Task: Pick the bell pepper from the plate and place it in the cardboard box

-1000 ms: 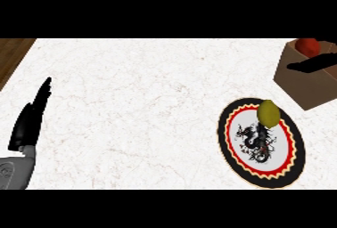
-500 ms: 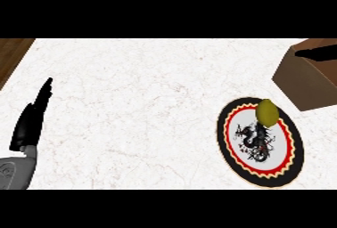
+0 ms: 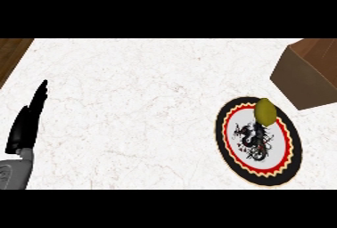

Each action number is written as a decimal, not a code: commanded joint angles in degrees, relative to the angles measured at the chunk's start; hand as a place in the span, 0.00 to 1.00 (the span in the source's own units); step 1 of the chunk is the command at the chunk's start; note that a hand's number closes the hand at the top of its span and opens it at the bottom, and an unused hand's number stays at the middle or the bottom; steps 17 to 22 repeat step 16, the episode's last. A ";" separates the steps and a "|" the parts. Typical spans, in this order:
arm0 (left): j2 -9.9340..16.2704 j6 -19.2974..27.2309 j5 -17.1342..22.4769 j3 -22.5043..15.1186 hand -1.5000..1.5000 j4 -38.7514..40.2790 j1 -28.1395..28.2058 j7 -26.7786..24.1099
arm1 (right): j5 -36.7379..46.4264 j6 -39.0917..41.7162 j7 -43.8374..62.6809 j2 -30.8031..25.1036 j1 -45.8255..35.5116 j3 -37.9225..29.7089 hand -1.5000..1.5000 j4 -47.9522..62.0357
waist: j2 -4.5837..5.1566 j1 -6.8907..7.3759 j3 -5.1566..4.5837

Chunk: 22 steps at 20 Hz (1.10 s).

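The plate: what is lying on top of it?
A yellow-green lemon lies near the far rim of the plate. The lemon covers part of the dragon picture under it.

We see a yellow-green lemon on a plate [image 3: 229, 147] with a black rim, a red zigzag ring and a white centre bearing a black dragon-like figure. The cardboard box [image 3: 302, 80] is brown, the counter [image 3: 132, 102] white marble with faint veins, the left hand [image 3: 26, 127] black.

One lemon, one plate [image 3: 287, 156], one cardboard box [image 3: 302, 80], one hand [image 3: 27, 122].
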 commanded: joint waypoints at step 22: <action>-0.04 -0.79 0.59 1.04 0.50 0.33 0.54 -0.51 | -1.83 16.65 -8.72 -15.95 17.64 -2.66 0.00 0.80 | 0.19 -1.06 0.38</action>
